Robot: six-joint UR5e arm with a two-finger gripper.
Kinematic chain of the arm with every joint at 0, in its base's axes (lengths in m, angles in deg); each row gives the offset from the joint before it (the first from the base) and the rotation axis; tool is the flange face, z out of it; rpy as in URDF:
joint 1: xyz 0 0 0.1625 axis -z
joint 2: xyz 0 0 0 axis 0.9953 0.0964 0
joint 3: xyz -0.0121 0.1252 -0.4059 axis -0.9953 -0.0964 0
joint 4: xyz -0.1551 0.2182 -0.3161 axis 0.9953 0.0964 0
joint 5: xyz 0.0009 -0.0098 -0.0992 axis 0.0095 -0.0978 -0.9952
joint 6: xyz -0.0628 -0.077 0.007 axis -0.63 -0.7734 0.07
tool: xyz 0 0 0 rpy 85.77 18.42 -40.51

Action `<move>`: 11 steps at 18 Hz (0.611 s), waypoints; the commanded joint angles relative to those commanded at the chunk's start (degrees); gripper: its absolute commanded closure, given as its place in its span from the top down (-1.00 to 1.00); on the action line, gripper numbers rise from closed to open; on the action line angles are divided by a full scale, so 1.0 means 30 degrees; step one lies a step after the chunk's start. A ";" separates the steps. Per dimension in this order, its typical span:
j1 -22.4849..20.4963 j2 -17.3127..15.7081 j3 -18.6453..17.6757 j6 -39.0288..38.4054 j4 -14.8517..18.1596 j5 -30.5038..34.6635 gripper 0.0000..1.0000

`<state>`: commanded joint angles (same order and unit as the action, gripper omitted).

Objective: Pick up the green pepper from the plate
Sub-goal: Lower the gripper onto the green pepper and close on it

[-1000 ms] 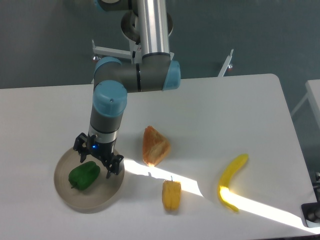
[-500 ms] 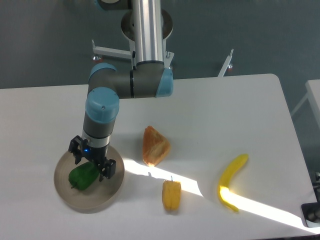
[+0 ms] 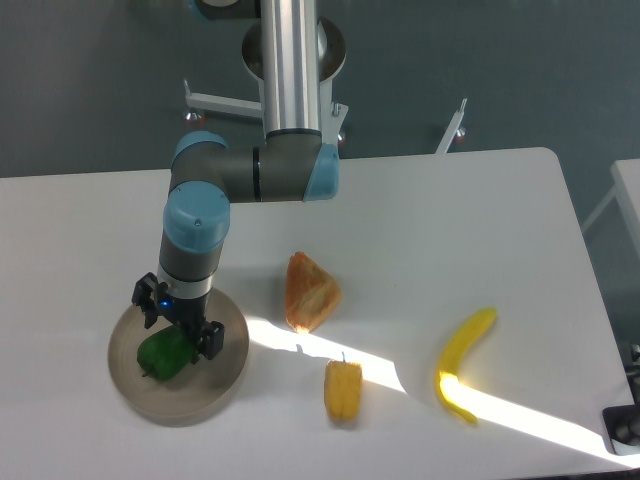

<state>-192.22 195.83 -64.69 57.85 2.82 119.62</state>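
Claw (image 3: 177, 325) hangs over the plate (image 3: 215, 385) directly above the pepper (image 3: 160, 354), its two fingers spread to either side of the pepper's upper right end, one at the upper left and one at the lower right; jaws stand apart, and contact with the pepper cannot be determined. Pepper lies on the left half of the plate, long axis running lower left to upper right, with what looks like the stem end toward the lower left. On the table (image 3: 450, 220), to the right of the plate: a bread wedge (image 3: 310, 291), a corn piece (image 3: 343, 390) and a banana (image 3: 462, 362), all well apart from the claw.
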 joint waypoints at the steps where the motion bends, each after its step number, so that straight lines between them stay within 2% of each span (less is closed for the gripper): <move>1: 0.0000 0.0058 -0.0029 -0.0029 0.0000 0.0000 1.00; 8: 0.0029 0.0147 -0.0030 -0.0059 -0.0029 0.0029 0.98; 9: 0.0029 0.0147 -0.0030 -0.0088 -0.0029 0.0029 0.81; 11: 0.0029 0.0147 -0.0030 -0.0030 -0.0029 0.0029 0.28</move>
<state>-192.13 196.27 -64.77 57.76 2.73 119.71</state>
